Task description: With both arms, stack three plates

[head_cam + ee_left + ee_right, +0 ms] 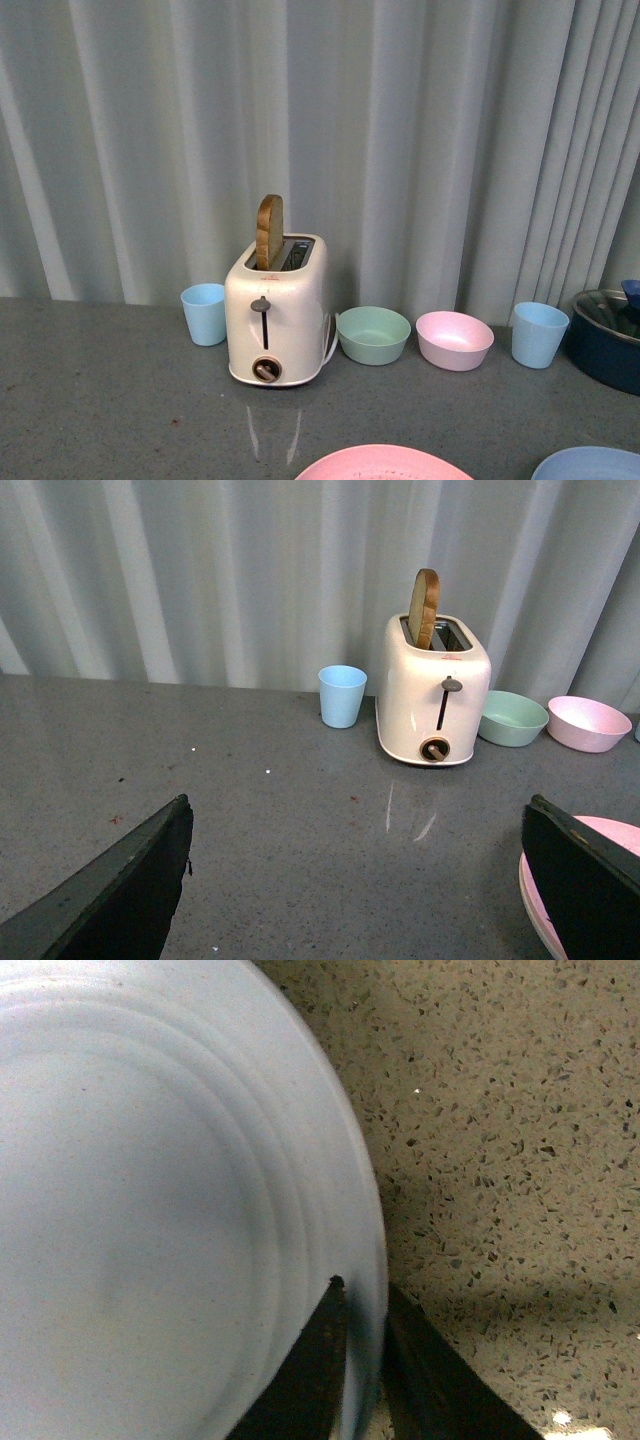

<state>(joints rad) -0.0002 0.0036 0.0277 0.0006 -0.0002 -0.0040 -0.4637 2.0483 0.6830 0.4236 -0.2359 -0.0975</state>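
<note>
The only marking on show was a faint reddish print on top of the toaster (pixel 277 320), beside its slot, too small to read; the plates and cups carried nothing legible. The light blue plate (pixel 150 1210) lay hollow side up on the speckled surface (pixel 520 1140). Being round, it had no long axis, and its concentric rings ran parallel to the rim. The right jaws were closed on that rim, with one dark finger (pixel 310 1380) over the inner face and the other against the outer edge; whether the plate was lifted could not be told. In the front view this plate (pixel 590 465) showed at the near right edge, and the pink plate (pixel 385 462) lay flat beside it at the near middle, also face up, the two apart. The left jaws stood wide open and held nothing. Their two dark fingers (pixel 120 890) were spread above the bare grey surface (pixel 300 810), and the far one overlapped the pink plate (pixel 612 832) in the left wrist view. Farther back a slice of bread (pixel 269 232) stood upright in the toaster. A blue cup (pixel 204 313) stood on its left, and a green bowl (pixel 373 334), a pink bowl (pixel 454 340), a second blue cup (pixel 539 334) and a dark pot (pixel 608 340) ran to its right, before a pale curtain (pixel 150 130).
</note>
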